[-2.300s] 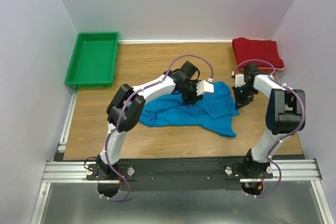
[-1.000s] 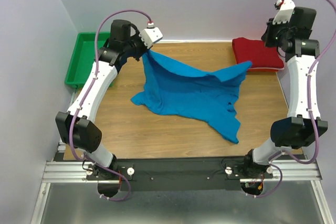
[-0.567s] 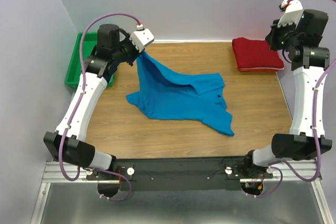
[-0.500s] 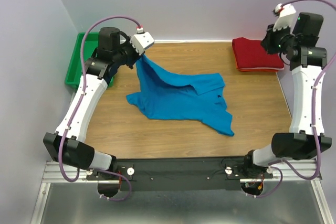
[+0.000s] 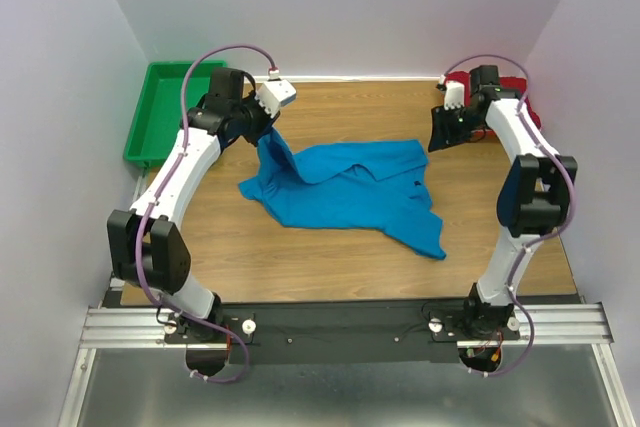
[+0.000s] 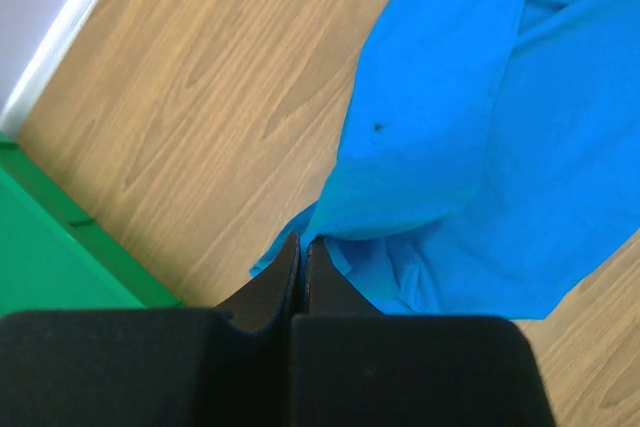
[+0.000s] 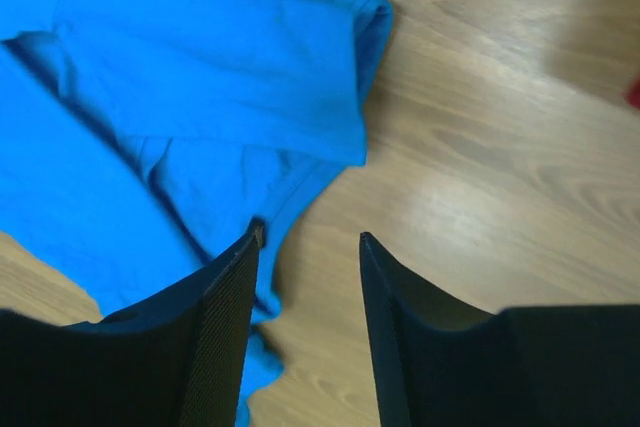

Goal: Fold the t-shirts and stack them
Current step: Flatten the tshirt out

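Note:
A bright blue t-shirt (image 5: 345, 192) lies crumpled and spread in the middle of the wooden table. Its far-left corner rises to my left gripper (image 5: 268, 129), which is shut on that corner. In the left wrist view the pinched edge sits at the gripper's (image 6: 298, 243) closed tips, with the rest of the blue shirt (image 6: 470, 127) hanging below. My right gripper (image 5: 440, 137) hovers open over bare wood just off the shirt's right sleeve (image 7: 200, 67), with nothing between the jaws of this gripper (image 7: 308, 237). The dark red t-shirt (image 5: 516, 85) lies folded at the back right, mostly hidden by my right arm.
A green plastic tray (image 5: 175, 112) stands at the back left, and its rim (image 6: 50, 257) also shows in the left wrist view. Walls close in on the left, back and right. Bare wood (image 5: 300, 257) lies in front of the blue shirt.
My right gripper let go of the blue shirt, opened and came down beside its right edge. The shirt dropped onto the table. My left gripper lowered, still holding its corner.

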